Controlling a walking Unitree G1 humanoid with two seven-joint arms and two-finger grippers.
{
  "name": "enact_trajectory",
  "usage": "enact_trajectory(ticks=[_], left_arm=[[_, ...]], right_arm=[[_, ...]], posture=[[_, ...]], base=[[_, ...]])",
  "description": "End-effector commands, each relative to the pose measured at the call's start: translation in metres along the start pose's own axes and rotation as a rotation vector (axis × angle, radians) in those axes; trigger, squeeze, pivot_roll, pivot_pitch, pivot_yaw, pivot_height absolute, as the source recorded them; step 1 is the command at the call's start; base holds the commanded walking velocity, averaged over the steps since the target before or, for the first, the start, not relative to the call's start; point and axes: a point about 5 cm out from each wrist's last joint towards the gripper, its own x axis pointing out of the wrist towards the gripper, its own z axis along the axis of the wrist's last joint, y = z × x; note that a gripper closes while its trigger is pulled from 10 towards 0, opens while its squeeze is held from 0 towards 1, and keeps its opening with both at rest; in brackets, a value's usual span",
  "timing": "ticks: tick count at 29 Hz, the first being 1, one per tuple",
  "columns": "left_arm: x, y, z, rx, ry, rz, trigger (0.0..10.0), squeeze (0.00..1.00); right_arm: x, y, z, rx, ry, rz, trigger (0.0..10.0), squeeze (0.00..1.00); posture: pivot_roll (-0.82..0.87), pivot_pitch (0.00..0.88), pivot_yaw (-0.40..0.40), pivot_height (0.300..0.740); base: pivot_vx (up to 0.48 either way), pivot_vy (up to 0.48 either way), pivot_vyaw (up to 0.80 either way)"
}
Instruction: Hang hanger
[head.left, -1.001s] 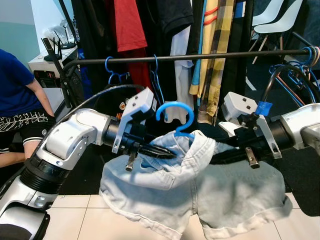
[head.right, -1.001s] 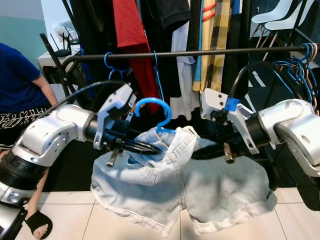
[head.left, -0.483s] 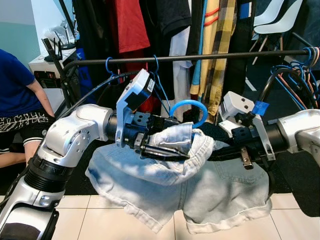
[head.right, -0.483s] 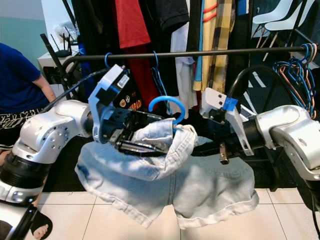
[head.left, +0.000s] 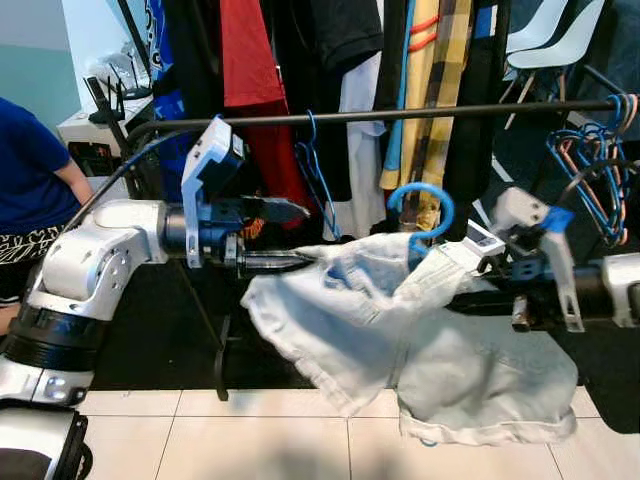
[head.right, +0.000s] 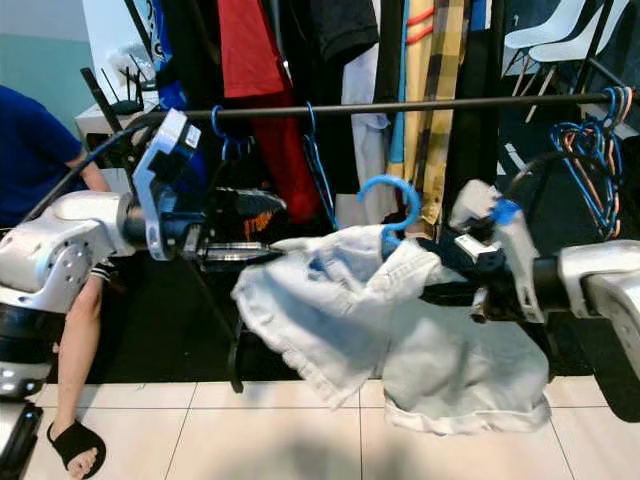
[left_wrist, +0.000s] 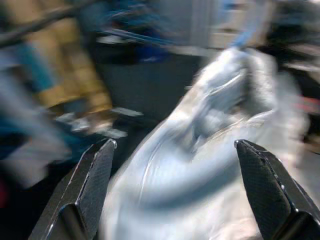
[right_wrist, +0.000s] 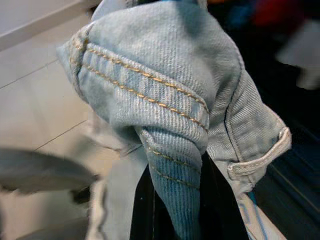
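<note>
Pale denim shorts hang on a blue hanger whose hook sticks up above the waistband, below the black rail. My right gripper is shut on the waistband, its black fingers pinching a fold of denim. The shorts droop to the left and down from that grip. My left gripper stands open just left of the shorts' loose edge with nothing between its fingers. The hook sits under the rail and does not touch it.
Shirts and dark garments hang behind the rail. Spare blue hangers bunch at the rail's right end and one hangs mid-left. A seated person in a blue shirt is at the far left. White floor tiles lie below.
My left gripper has let go of the shorts, opened and drawn back to the left. The right gripper has carried the shorts and hanger to the right; the left half now droops.
</note>
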Motion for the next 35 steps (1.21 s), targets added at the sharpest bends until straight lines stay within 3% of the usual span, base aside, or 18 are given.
enact_trajectory(ticks=[1, 2, 4, 5, 11, 12, 15, 16, 20, 24, 28, 35], left_arm=[[-0.001, 0.007, -0.007, -0.022, -0.008, 0.116, 10.0, 0.64], [0.003, 0.009, -0.018, -0.075, -0.032, 0.213, 10.0, 0.00], [0.010, 0.007, -0.047, -0.200, -0.056, 0.392, 10.0, 0.00], [0.010, 0.007, -0.047, -0.200, -0.056, 0.392, 10.0, 0.00], [0.017, -0.009, -0.106, -0.355, 0.001, 0.616, 10.0, 0.00], [0.016, -0.013, -0.120, -0.387, 0.032, 0.661, 10.0, 0.00], [0.016, -0.017, -0.129, -0.404, 0.055, 0.691, 10.0, 0.00], [0.015, -0.020, -0.137, -0.417, 0.070, 0.715, 10.0, 0.00], [0.013, -0.023, -0.142, -0.416, 0.084, 0.744, 10.0, 0.00], [0.001, -0.027, -0.153, -0.417, 0.084, 0.873, 10.0, 0.00], [-0.005, -0.029, -0.157, -0.418, 0.082, 0.937, 10.0, 0.00], [-0.003, -0.035, -0.160, -0.419, 0.075, 0.958, 10.0, 0.00]], right_arm=[[-0.005, -0.009, 0.001, 0.039, -0.063, -0.112, 0.0, 0.00], [-0.005, -0.018, -0.004, 0.100, -0.102, -0.210, 0.0, 0.00], [-0.002, -0.027, -0.016, 0.195, -0.172, -0.365, 0.0, 0.00], [-0.002, -0.027, -0.016, 0.195, -0.172, -0.365, 0.0, 0.00], [0.009, -0.030, -0.037, 0.288, -0.205, -0.540, 0.0, 0.00], [0.011, -0.031, -0.040, 0.292, -0.192, -0.569, 5.2, 0.00], [0.013, -0.031, -0.043, 0.294, -0.184, -0.589, 5.2, 0.00], [0.014, -0.032, -0.045, 0.304, -0.182, -0.615, 10.0, 0.00], [0.015, -0.035, -0.046, 0.314, -0.188, -0.660, 10.0, 0.00], [0.014, -0.042, -0.050, 0.348, -0.201, -0.754, 10.0, 0.00], [0.016, -0.042, -0.051, 0.348, -0.194, -0.770, 10.0, 0.00], [0.013, -0.047, -0.044, 0.290, -0.209, -0.802, 10.0, 0.00]], posture=[[-0.17, 0.000, 0.066, 0.740], [-0.17, 0.000, 0.066, 0.740], [-0.17, 0.000, 0.072, 0.740], [-0.17, 0.000, 0.072, 0.740], [-0.19, 0.000, 0.073, 0.740], [-0.19, 0.000, 0.071, 0.740], [-0.18, 0.000, 0.071, 0.740], [-0.18, 0.000, 0.071, 0.740], [-0.18, 0.000, 0.071, 0.740], [-0.18, 0.000, 0.066, 0.740], [-0.18, 0.000, 0.063, 0.740], [-0.17, 0.000, 0.053, 0.740]], base=[[0.000, 0.000, 0.00], [0.000, 0.000, 0.00], [0.000, 0.000, 0.00], [0.000, 0.000, 0.00], [0.000, 0.000, 0.00], [0.000, 0.000, 0.00], [0.000, 0.000, 0.00], [0.000, 0.000, 0.00], [0.000, 0.000, 0.00], [0.068, 0.000, 0.00], [0.296, 0.000, 0.00], [0.336, 0.000, 0.00]])
